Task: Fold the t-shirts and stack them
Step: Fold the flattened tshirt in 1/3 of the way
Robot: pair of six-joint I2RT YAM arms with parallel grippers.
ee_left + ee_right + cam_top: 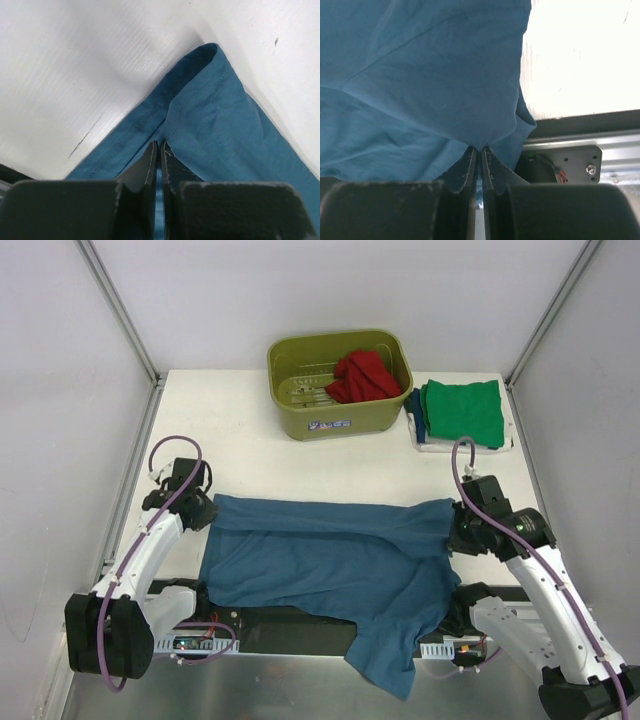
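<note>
The teal-blue t-shirt (330, 565) lies spread across the near part of the table, one end hanging over the front edge. My left gripper (203, 508) is shut on its far left corner; the left wrist view shows the hem (200, 105) pinched between the fingers (149, 167). My right gripper (458, 527) is shut on its far right corner, cloth (430, 90) bunched at the fingertips (490, 167). The bright green t-shirt (462, 410) lies folded at the back right. The red t-shirt (362, 376) is crumpled in the tub.
An olive-green plastic tub (340, 385) stands at the back centre. The green shirt rests on a white tray (425, 443) over a dark blue cloth (415, 412). Metal frame posts (118, 310) flank the table; white walls enclose it.
</note>
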